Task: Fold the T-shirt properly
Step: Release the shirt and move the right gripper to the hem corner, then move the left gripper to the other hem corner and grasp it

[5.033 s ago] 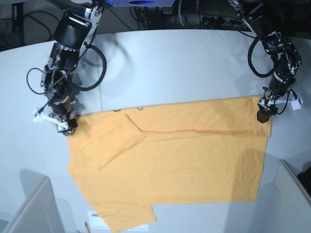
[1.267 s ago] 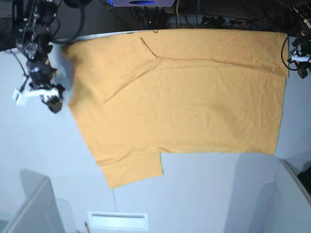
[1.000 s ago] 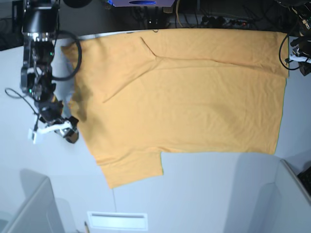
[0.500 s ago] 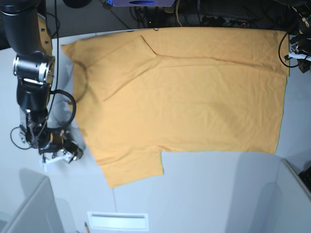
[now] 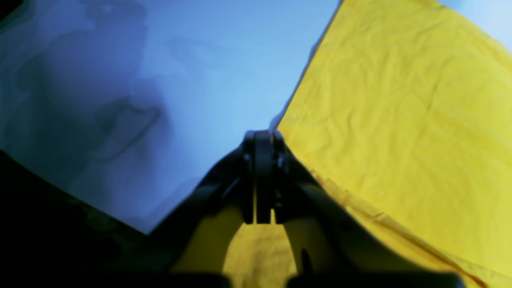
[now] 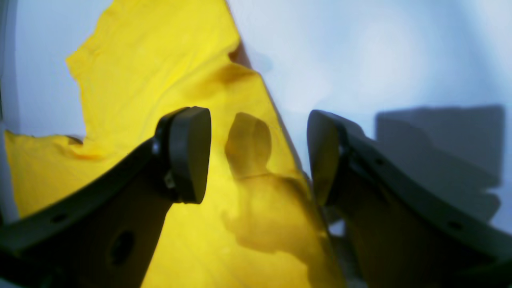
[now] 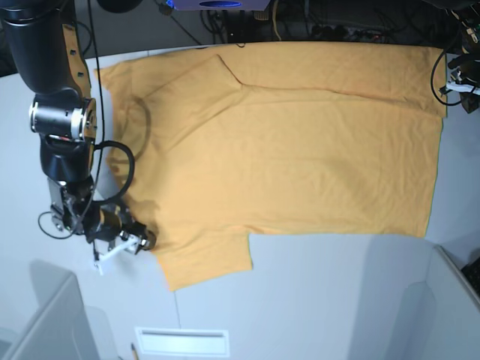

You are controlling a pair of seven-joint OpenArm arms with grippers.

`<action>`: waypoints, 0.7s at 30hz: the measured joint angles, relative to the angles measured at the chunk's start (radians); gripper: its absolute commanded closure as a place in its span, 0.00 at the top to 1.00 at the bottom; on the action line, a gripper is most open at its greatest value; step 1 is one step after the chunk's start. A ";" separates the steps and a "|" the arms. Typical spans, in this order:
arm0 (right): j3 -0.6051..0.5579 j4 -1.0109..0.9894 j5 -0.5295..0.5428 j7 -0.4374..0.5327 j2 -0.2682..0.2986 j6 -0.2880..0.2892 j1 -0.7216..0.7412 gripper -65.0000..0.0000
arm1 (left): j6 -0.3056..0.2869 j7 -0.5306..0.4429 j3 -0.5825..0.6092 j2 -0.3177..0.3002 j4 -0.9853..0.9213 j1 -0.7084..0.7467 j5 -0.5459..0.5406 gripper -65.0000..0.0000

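Observation:
The light-orange T-shirt (image 7: 300, 150) lies spread flat on the table (image 7: 337, 300), its top edge at the table's far edge. A short sleeve (image 7: 202, 262) juts out at its lower left. My right gripper (image 7: 142, 241) is low beside that sleeve's left edge. In the right wrist view this gripper (image 6: 256, 156) is open and straddles the T-shirt's (image 6: 160, 60) edge, holding nothing, its shadow falling on the cloth. My left gripper (image 7: 454, 86) is at the shirt's upper right edge. In the left wrist view this gripper (image 5: 262, 138) is shut, with the T-shirt's (image 5: 400, 100) edge running into its tips.
Grey box corners stand at the near left (image 7: 45, 322) and near right (image 7: 450, 300). A white slotted strip (image 7: 180, 341) lies at the front edge. Dark cables and equipment (image 7: 300, 19) run behind the table's far edge.
My right arm has moved from the bare table left of the shirt to its edge by the lower sleeve, staying open. The left gripper has risen and the shirt's right side has been drawn up to the table's far edge.

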 measured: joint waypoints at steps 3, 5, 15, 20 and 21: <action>-0.045 0.001 0.007 0.008 -0.011 0.000 0.004 0.55 | 0.000 0.000 0.000 -0.001 0.000 0.000 0.000 0.00; -0.045 0.001 0.006 0.018 -0.026 -0.001 0.004 0.55 | 0.000 0.000 0.000 -0.001 -0.002 0.000 0.000 0.00; -0.053 0.000 0.006 0.046 -0.025 0.003 -0.013 0.22 | 0.000 0.000 0.005 -0.001 -0.003 -0.001 0.000 0.00; -0.053 -0.002 0.007 0.031 -0.027 0.000 -0.018 0.00 | 0.004 0.003 0.111 -0.064 -0.011 -0.016 0.006 0.00; -0.053 -0.002 0.006 0.031 -0.027 -0.001 -0.018 0.00 | 0.002 -0.001 0.142 -0.090 -0.019 -0.023 0.002 0.00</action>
